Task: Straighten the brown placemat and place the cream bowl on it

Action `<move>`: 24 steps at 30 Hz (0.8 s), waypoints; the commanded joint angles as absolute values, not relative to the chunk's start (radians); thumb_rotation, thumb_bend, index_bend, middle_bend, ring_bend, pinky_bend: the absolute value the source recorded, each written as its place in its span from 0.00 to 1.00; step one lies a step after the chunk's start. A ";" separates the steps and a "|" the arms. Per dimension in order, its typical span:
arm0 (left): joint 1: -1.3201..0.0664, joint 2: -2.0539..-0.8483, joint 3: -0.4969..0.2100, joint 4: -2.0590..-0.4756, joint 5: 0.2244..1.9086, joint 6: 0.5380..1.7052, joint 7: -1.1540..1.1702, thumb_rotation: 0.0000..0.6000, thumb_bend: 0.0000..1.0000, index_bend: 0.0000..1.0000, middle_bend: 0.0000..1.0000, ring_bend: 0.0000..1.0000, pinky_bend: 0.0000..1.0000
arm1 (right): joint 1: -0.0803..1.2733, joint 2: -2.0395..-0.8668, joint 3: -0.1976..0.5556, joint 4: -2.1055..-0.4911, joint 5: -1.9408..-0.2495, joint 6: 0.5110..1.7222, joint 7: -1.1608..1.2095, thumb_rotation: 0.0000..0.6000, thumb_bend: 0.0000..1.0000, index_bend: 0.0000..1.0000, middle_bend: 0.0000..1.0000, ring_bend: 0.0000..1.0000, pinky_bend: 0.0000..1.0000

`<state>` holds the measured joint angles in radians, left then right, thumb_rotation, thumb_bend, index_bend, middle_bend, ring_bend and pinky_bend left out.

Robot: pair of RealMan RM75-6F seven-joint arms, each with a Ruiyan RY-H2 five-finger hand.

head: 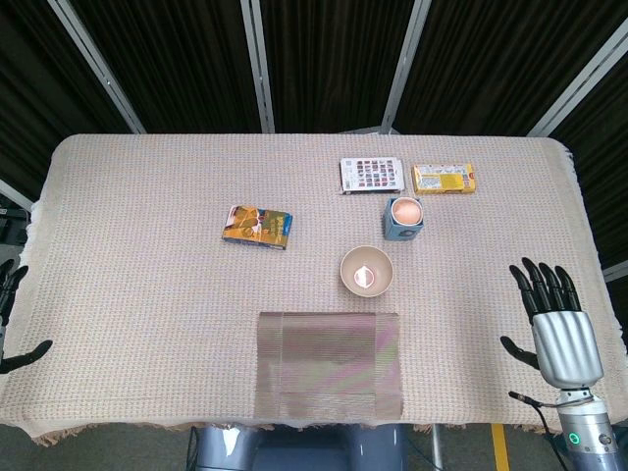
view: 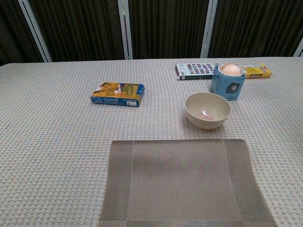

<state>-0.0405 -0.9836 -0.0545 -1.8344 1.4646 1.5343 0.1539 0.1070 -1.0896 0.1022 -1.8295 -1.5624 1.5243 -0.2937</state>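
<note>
With the flat brown woven placemat (head: 330, 365) lying square, the round cream bowl (head: 367, 271) is being awaited; it is best lifted by the right hand (head: 557, 329), fingers spread and empty, while the left hand (head: 12, 319) is mostly out of frame, but its fingers can be seen to be open.

- Open cloth lies on both flanks of the brown placemat (head: 330, 365), so the right hand (head: 559, 329) has a bare run inward along the surface (head: 128, 294).
- The cream bowl (head: 367, 271) sits just beyond the placemat's far edge, apart from it.
- A blue cup (head: 403, 218) stands close behind the bowl, crowding its far right side.
- The blue-and-yellow packet (head: 259, 227) lies well left of the bowl.
</note>
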 commanded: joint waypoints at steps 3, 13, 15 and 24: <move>-0.040 -0.984 -0.054 -1.835 1.462 1.534 0.155 1.00 0.00 0.00 0.00 0.00 0.00 | 0.105 -1.081 0.097 -1.833 -1.558 1.518 -0.280 1.00 0.00 0.00 0.00 0.00 0.00; -0.041 -0.989 -0.062 -1.834 1.451 1.538 0.169 1.00 0.00 0.00 0.00 0.00 0.00 | 0.203 -1.130 0.089 -1.771 -1.548 1.339 -0.271 1.00 0.01 0.00 0.00 0.00 0.00; -0.047 -0.994 -0.066 -1.830 1.441 1.528 0.175 1.00 0.00 0.00 0.00 0.00 0.00 | 0.249 -1.159 0.098 -1.733 -1.544 1.275 -0.295 1.00 0.02 0.00 0.00 0.00 0.00; -0.081 -1.029 -0.092 -1.799 1.366 1.475 0.219 1.00 0.00 0.00 0.00 0.00 0.00 | 0.459 -1.291 0.162 -1.649 -1.490 1.004 -0.311 1.00 0.04 0.05 0.00 0.00 0.00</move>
<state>-0.0757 -1.0217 -0.0864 -1.8068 1.3804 1.4831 0.2108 0.3921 -1.2421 0.1331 -1.6828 -1.5161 1.0772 -0.3056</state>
